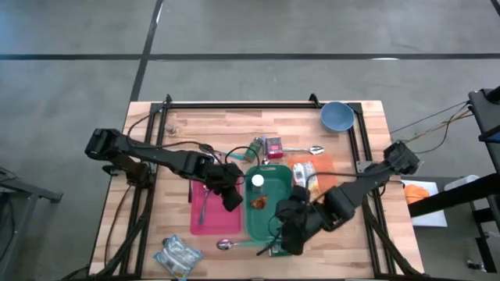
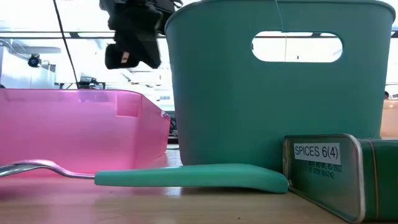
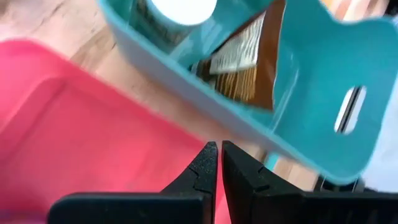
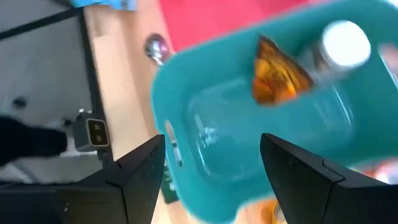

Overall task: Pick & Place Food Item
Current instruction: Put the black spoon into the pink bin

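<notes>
A teal bin stands beside a pink bin at the table's middle. Inside the teal bin sit a white-lidded jar and a brown-orange snack packet, which also shows in the right wrist view and in the left wrist view. My left gripper hangs shut over the pink bin's right side, close to the teal bin's wall, and holds nothing. My right gripper stands open above the teal bin's near end, with nothing between its fingers.
On the near edge lie a teal-handled spoon, a spice tin and a blue-silver packet. Farther back are a blue bowl, a metal spoon, a green tin, a small maroon box and orange and silver packets.
</notes>
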Controlling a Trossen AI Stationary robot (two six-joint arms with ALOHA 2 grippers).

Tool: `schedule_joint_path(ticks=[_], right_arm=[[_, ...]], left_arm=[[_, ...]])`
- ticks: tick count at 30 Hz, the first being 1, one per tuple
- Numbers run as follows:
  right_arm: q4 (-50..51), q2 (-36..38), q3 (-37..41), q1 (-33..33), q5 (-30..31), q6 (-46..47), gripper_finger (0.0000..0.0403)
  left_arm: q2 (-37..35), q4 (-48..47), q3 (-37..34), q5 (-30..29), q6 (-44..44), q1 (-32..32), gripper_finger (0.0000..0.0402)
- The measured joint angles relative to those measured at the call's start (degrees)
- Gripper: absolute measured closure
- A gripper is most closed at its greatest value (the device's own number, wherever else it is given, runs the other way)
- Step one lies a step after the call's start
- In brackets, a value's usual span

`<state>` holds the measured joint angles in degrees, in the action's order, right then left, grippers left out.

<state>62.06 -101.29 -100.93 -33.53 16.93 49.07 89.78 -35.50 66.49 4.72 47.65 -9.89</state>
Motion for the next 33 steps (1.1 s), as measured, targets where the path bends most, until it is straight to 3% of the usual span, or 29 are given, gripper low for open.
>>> schedule_joint_path(ticks=[6,9,17,22,26,33], right_arm=[[2.36,1.35,-0.17,-4.19,8.97,24.83,0.0145],[2.13,1.54,-0.19,-5.88,10.45,30.61,0.0145],[0.00,-0.29,-0.10,-8.29,10.10,34.05,0.0145],[-0.03,-0.68,-0.10,-8.14,10.29,34.74,0.0145],[-0.20,-0.78,-0.10,-8.13,10.60,34.66,0.0145],[-1.12,-0.81,-0.10,-8.06,13.21,34.56,0.0145]], left_arm=[[-1.99,-3.45,-0.05,-0.17,-4.97,-1.37,0.0377],[-2.59,-3.87,-0.14,1.02,-9.69,-2.41,0.0377],[-3.15,-4.51,-0.12,1.18,-15.93,-7.06,0.0377],[-3.73,-10.30,0.03,-5.62,-15.84,-7.70,0.0377],[-4.55,-20.84,1.33,-9.80,-13.35,-3.85,0.0377],[-7.07,-38.13,0.22,-11.81,-2.25,8.90,0.0376]])
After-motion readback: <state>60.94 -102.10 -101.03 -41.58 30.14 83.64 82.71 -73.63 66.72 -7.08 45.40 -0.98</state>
